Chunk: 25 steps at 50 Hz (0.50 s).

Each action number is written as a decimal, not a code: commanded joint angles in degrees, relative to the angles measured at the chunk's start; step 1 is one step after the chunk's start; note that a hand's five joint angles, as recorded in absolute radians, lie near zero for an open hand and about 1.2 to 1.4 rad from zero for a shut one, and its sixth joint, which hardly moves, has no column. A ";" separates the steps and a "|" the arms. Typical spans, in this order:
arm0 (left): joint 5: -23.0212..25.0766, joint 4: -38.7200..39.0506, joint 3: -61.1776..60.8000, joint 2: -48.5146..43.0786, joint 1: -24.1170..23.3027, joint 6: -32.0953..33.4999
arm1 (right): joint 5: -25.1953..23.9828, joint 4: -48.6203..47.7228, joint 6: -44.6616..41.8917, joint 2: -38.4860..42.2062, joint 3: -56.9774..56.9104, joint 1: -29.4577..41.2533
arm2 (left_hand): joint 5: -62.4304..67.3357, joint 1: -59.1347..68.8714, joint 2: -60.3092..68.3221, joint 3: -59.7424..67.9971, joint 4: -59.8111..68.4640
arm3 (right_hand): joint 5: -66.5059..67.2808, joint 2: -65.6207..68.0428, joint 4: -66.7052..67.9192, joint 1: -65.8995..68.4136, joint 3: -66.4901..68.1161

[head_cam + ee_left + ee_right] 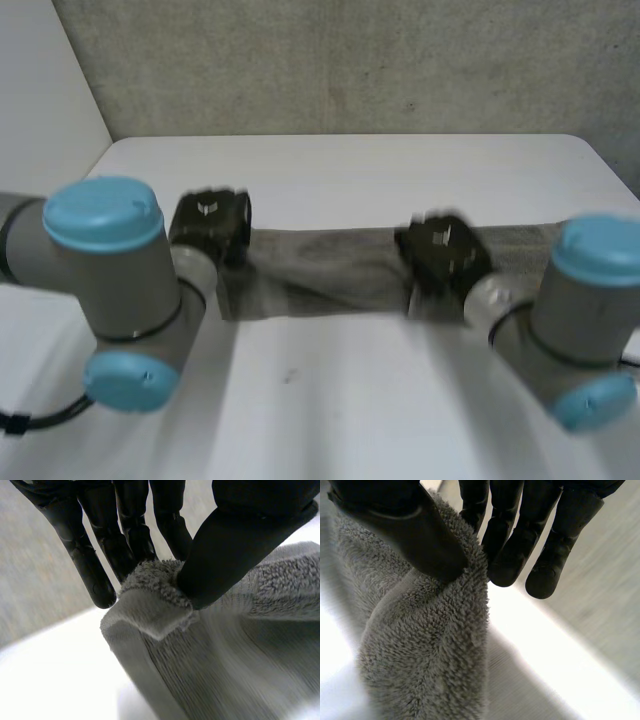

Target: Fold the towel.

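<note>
– Grey joints with light-blue caps sit nearest: the left arm (110,265) on its side, the right arm (585,320) on the other. There's bare white bench (330,400) between them.
– And just past that?
– The towel (330,272), grey terry, drawn out as a long band across the bench from one hand to the other. It runs on behind the right arm.
– The left hand?
– The left hand (210,225) is at the towel's left end. Its wrist view shows it plainly: the thumb (235,550) presses a turned-over corner of cloth against straight fingers (130,540). That's a pinch, clamped on the towel. The cloth falls away from that corner, with white bench beneath.
– Over to the right.
– The right hand (443,252) is on the band toward its right part, with towel showing on both sides of it. From its wrist, the thumb (415,535) bears down on a thick fold of pile and the fingers (510,555) are behind it. So this hand is clamped on the towel too. Whether it has an edge or a corner, I cannot tell.
– The two hands together?
– They're well apart and roughly level across the bench, with the cloth spanning the gap.
– Beyond them?
– More bare bench out to its rounded far edge, then a rough grey wall (350,60).
</note>
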 commanded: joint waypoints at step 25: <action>0.18 11.53 -7.76 7.60 4.12 -2.95 | -13.86 23.99 -3.61 7.17 -23.04 -0.68 | 11.43 12.01 10.28 10.36 10.24 | 3.05 4.89 2.94 3.64 3.36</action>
